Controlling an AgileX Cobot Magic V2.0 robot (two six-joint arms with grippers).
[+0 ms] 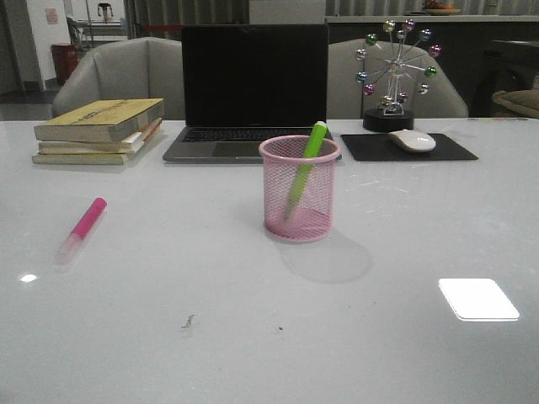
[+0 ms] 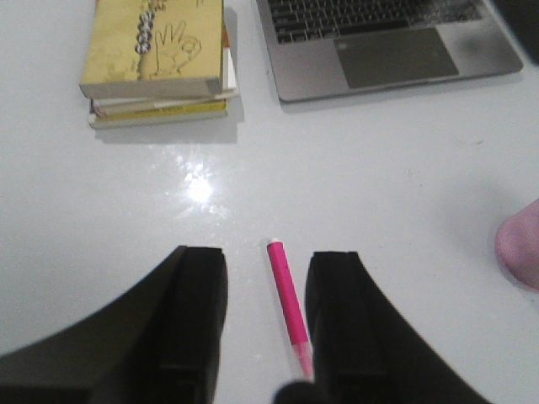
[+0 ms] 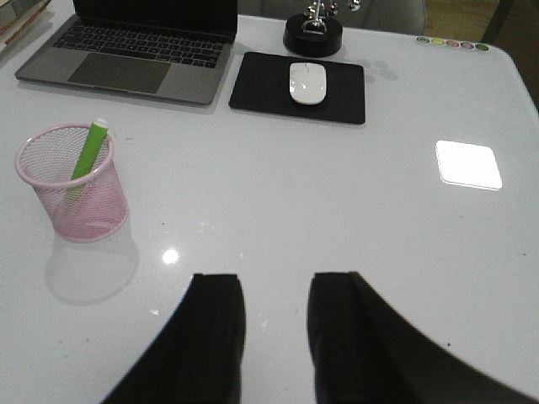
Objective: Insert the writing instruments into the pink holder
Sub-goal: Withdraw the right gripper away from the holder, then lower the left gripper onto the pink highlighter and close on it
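Observation:
The pink mesh holder (image 1: 299, 189) stands at the table's middle, and the lime green highlighter (image 1: 305, 168) leans inside it; both also show in the right wrist view, holder (image 3: 72, 181) and green highlighter (image 3: 87, 153). The magenta highlighter (image 1: 82, 225) lies flat on the table at the left. In the left wrist view that magenta highlighter (image 2: 287, 301) lies between the spread fingers of my left gripper (image 2: 266, 269), which is open above it. My right gripper (image 3: 276, 290) is open over bare table, with nothing between its fingers. Neither gripper appears in the front view.
A stack of books (image 1: 99, 130) sits at the back left, an open laptop (image 1: 253, 93) behind the holder, and a mouse (image 1: 412, 140) on a black pad (image 1: 408, 147) at the back right, beside a ball ornament (image 1: 394, 76).

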